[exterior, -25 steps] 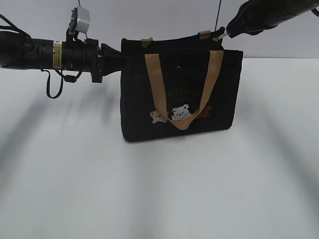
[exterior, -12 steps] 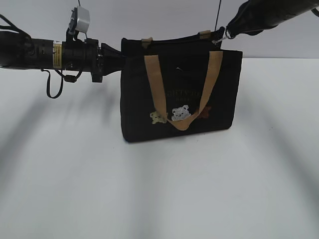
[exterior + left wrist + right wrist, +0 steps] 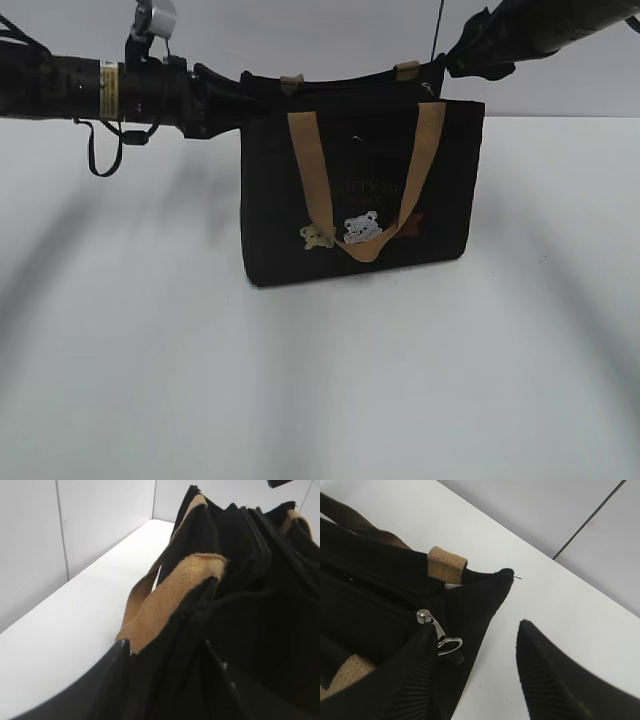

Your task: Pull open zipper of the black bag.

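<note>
Right pincer (image 3: 475,675): fingers spread apart, nothing between them; one ribbed finger (image 3: 415,680) lies against the bag's end just below the pull tab, the other (image 3: 555,680) hangs over bare bench.
Left pincer (image 3: 170,680): at the bag's opposite top corner; dark fingers low in the wrist view, fabric between them, jaws look parted; cannot tell whether they press the cloth.
Black bag (image 3: 360,190): upright on the white bench (image 3: 320,380), tan handle (image 3: 362,190) looped down its front, bear patches (image 3: 360,228) low on the front face.
Zipper (image 3: 370,597): runs along the bag's top; silvery pull tab (image 3: 442,635) sits at the right-arm end, hanging free.
Strap tab (image 3: 446,565): tan, just beside the slider.
</note>
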You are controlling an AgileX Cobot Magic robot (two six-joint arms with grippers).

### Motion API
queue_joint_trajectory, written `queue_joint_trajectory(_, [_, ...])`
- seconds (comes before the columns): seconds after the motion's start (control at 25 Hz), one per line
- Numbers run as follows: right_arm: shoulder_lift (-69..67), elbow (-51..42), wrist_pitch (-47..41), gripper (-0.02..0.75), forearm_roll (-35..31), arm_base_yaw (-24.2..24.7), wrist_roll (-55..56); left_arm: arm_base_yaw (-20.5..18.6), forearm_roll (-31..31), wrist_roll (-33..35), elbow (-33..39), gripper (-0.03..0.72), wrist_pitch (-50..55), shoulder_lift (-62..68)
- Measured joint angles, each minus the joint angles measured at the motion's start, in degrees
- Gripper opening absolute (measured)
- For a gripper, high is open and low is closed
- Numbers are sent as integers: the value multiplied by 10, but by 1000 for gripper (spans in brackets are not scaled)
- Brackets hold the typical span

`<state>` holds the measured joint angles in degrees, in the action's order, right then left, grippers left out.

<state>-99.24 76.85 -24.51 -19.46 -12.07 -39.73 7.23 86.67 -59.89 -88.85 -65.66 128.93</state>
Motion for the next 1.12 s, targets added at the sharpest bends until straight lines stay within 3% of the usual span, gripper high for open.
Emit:
queue_joint_trajectory(0.2, [15, 0, -5, 394, 9, 0, 0, 1, 105, -78, 0, 350, 91, -66])
queue_joint_trajectory(0.32, [26, 0, -11, 396, 13, 0, 0, 1, 132, -158, 0, 350, 138, -106])
queue_joint_trajectory(0.56, [50, 0, -51, 396, 13, 0, 0, 1, 133, -308, 0, 350, 229, -162])
queue_joint_trajectory(0.72, [73, 0, -103, 396, 13, 0, 2, 1, 133, -336, 6, 351, 336, -183])
queue_joint_trajectory(0.92, [104, 0, -146, 397, 14, 2, 75, 3, 132, -420, 44, 359, 568, -210])
queue_joint_trajectory(1.12, [119, 0, -202, 397, 15, 2, 144, 2, 122, -434, 110, 370, 715, -222])
